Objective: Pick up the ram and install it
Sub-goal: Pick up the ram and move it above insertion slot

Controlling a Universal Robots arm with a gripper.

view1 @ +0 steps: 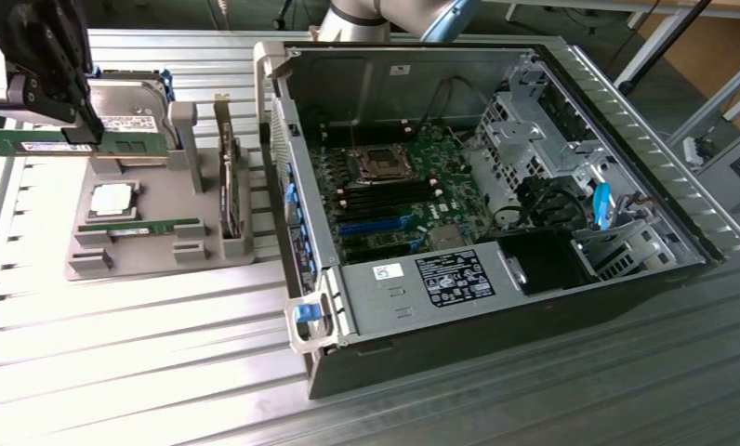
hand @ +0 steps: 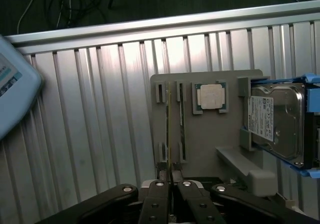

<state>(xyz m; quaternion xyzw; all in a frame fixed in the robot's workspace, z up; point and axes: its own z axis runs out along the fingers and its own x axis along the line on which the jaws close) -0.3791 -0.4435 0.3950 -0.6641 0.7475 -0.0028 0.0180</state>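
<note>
Looking at the computer case lower centre: lying open with its board turned up for a straight drop-in, but hemmed by walls. Further back at left, spotting the grey holder cradling a spare stick upright. Upper left, squeezing the ram by its broad faces in the closed gripper, hanging clear above the holder, with room toward the case

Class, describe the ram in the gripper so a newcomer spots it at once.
To the exterior view's left of the open computer case stands a grey holder. Above it the gripper grips the ram, a white-labelled green stick; its twin stands in the holder.
</note>
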